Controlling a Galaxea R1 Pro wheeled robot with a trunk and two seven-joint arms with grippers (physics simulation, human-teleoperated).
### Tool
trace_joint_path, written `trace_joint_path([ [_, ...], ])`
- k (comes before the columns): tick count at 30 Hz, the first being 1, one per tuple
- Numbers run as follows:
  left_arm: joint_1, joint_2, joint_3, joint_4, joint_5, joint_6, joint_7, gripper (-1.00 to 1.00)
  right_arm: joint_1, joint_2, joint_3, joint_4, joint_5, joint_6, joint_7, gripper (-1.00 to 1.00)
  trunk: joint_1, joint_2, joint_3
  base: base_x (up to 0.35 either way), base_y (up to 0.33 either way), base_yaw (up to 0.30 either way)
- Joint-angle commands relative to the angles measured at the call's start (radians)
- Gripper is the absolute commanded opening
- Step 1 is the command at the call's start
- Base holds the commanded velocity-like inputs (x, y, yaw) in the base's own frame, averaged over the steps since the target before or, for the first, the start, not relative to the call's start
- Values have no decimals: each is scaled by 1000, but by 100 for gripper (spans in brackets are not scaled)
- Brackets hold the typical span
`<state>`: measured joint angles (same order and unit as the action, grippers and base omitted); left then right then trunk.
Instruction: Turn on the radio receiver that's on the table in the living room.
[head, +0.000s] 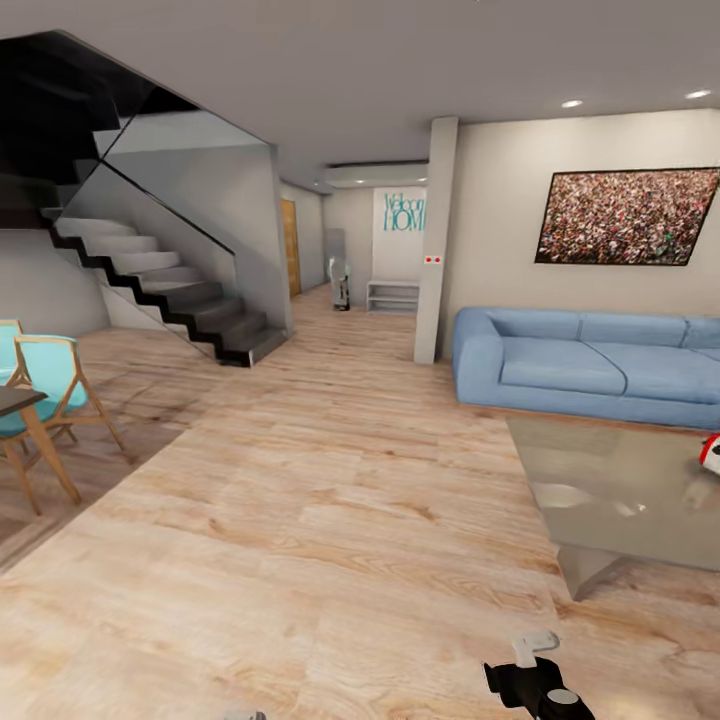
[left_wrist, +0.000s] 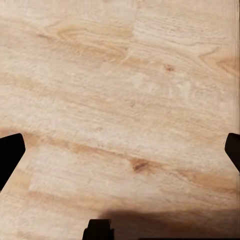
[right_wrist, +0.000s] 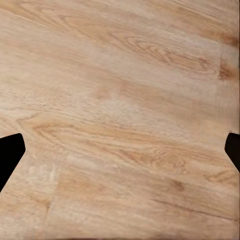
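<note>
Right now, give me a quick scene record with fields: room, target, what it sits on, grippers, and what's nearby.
room: living room, light wood floor
target: radio receiver, red, cut off by the head view's right edge
support: table, glossy grey top, in front of the sofa
left gripper: open, above bare floor
right gripper: open, above bare floor
nearby: staircase at left, framed crowd picture above the sofa

A dark staircase (head: 170, 290) rises beyond a wooden chair (head: 45, 400), to the left of a white pillar (head: 432, 240)
</note>
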<state>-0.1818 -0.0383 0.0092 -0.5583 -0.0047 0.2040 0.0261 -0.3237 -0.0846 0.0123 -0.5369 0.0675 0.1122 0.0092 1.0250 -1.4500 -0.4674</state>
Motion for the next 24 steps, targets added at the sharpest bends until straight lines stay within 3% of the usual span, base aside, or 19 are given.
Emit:
trace_joint_path([
  [1, 0, 0, 0, 0, 0, 0, 0, 100, 0, 0, 0, 0, 0, 0, 0, 100, 0, 0, 0, 0, 0, -297],
  [15, 0, 0, 0, 0, 0, 0, 0, 100, 0, 0, 0, 0, 0, 1, 0, 100, 0, 0, 0, 8, -17, -297],
  [24, 0, 0, 0, 0, -1, 1, 2, 100, 0, 0, 0, 0, 0, 0, 0, 100, 0, 0, 0, 174, -170, -297],
])
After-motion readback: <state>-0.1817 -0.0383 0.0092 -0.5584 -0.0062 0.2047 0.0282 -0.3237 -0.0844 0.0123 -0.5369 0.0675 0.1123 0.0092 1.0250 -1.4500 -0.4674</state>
